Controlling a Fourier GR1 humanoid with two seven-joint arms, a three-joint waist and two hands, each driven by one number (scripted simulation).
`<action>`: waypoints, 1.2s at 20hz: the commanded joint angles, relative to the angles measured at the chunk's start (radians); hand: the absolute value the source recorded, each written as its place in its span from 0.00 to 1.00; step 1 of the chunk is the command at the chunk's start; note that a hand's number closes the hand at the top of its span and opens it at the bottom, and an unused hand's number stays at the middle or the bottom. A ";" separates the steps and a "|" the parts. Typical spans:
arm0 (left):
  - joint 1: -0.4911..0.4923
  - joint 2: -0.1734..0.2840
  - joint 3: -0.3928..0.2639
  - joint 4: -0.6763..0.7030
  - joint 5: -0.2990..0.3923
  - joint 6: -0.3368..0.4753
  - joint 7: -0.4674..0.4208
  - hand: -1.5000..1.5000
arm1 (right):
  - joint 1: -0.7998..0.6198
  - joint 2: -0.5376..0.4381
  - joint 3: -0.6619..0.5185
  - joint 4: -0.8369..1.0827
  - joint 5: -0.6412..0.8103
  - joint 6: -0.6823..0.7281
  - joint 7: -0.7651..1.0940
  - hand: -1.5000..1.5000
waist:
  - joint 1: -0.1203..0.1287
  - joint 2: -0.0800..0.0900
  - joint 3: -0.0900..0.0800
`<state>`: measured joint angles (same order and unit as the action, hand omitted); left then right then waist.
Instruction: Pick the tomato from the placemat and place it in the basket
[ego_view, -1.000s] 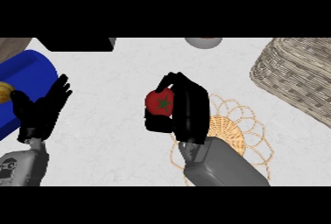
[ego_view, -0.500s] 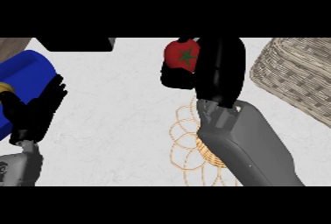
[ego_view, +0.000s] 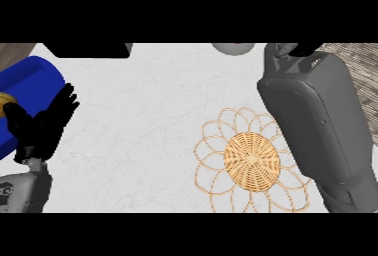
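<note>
Robot hand on the right shows only as a sliver of black at the far edge, at the end of its long grey forearm, which runs from the near right corner up to the far edge of the view; whether its fingers are curled or straight cannot be told, nor whether anything is in them. No tomato shows anywhere in the view (it is not on the placemat).

That placemat, a round woven straw mat with a solid golden centre and a ring of open wire-like petals, lies flat on the pale speckled worktop, just left of the forearm, which covers its right edge. Beyond the forearm, at the far right, a strip of the grey-brown wicker basket is visible, with its inside out of sight.

At the left edge the left robot hand rests with fingers straight and pointing to the far side, holding nothing. Behind it stands a large blue rounded object. A small grey rounded thing and a black block sit at the far edge.
</note>
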<state>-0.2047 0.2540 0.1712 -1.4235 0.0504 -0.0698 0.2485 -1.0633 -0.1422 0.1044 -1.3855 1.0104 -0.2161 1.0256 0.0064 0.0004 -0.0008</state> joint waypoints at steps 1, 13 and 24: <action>0.053 -0.026 -0.018 -0.009 -0.023 0.010 -0.050 0.50 | -0.020 -0.089 -0.077 0.057 0.007 0.051 0.000 1.00 | -0.001 -0.001 0.000; -0.029 -0.007 0.007 0.043 -0.019 0.010 -0.022 0.50 | 0.113 -0.237 -0.208 0.161 -0.010 -0.009 -0.153 1.00 | -0.006 0.000 0.001; 0.024 -0.024 -0.003 -0.005 -0.035 0.019 -0.024 0.50 | 0.269 -0.290 -0.340 0.308 -0.150 -0.187 -0.477 1.00 | 0.000 0.002 0.001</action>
<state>-0.2035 0.2348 0.1694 -1.4157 0.0255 -0.0588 0.2343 -0.8711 -0.4291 -0.1955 -1.1194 0.9023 -0.3239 0.6560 0.0049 0.0014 0.0001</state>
